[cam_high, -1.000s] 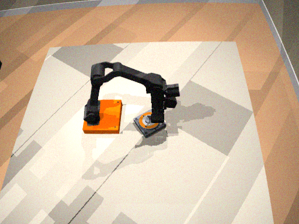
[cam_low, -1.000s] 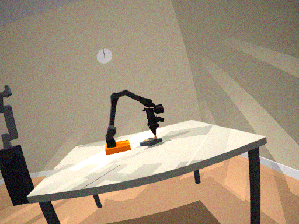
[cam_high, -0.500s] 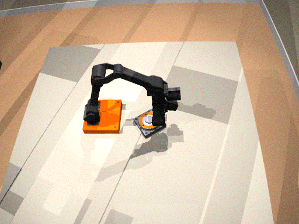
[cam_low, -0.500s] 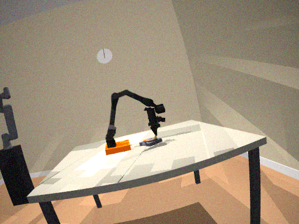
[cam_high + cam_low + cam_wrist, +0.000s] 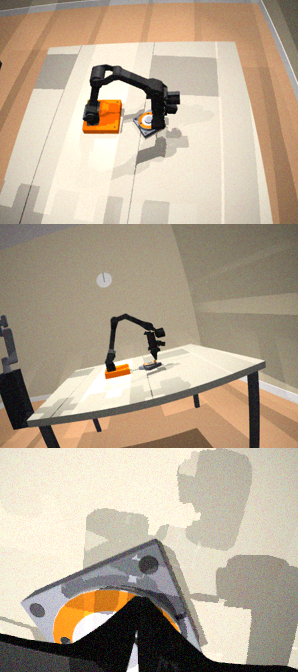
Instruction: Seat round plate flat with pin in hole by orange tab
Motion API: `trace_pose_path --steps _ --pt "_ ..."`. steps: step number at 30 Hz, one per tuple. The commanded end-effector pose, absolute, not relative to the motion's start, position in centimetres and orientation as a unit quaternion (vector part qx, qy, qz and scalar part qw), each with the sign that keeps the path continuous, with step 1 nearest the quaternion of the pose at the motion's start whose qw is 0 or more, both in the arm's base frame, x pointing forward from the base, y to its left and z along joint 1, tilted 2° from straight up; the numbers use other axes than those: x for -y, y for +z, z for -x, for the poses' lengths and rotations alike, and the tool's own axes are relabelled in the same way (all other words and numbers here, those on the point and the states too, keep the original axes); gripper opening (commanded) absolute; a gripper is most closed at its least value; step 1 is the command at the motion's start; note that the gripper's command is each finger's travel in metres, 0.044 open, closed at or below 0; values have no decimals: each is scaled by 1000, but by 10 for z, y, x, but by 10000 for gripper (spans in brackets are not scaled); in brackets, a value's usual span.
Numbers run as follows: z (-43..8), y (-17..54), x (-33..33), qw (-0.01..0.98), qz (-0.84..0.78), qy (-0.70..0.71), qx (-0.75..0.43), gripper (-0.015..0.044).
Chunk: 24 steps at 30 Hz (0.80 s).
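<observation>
Near the middle of the top view, the gripper (image 5: 158, 125) points down onto the right part of the round plate (image 5: 144, 120), its jaws pressed together with nothing between them. In the wrist view the two dark fingers meet in a single point at centre frame, and that point lies over the upper edge of the orange ring; whether the tip actually touches the plate cannot be told.

The plate sits on the grey square base (image 5: 139, 120), which stands cornerwise on the desk (image 5: 204, 163), slightly right of and below the arm's orange mounting block (image 5: 109, 116). The pale post (image 5: 148, 119) shows through the plate's centre in the top view. In the wrist view the base (image 5: 149, 585) fills the lower left half of the frame, one corner pointing up toward centre, with a dark round hole (image 5: 148, 564) near that corner and another at the far left corner. A darker orange patch (image 5: 105, 601) sits on the ring's upper part, just left of the fingertips; it may be the tab, though this is unclear. The pin and the tab's hole cannot be made out, nor whether the plate lies flat.

In the exterior view the arm (image 5: 128, 318) arches from the block at centre left down to the plate (image 5: 149, 363).
</observation>
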State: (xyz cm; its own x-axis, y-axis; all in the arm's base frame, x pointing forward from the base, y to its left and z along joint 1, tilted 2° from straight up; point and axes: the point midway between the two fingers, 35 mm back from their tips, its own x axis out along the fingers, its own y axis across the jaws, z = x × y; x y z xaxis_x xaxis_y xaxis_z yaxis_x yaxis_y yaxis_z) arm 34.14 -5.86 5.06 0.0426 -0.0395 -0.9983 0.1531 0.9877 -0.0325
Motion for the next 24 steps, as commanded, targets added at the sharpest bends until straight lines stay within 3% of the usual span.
trace_pose_path --steps 1,24 --pt "-336 50 65 718 -40 -69 -692 0" --pt "-323 53 80 718 -39 -69 -692 0"
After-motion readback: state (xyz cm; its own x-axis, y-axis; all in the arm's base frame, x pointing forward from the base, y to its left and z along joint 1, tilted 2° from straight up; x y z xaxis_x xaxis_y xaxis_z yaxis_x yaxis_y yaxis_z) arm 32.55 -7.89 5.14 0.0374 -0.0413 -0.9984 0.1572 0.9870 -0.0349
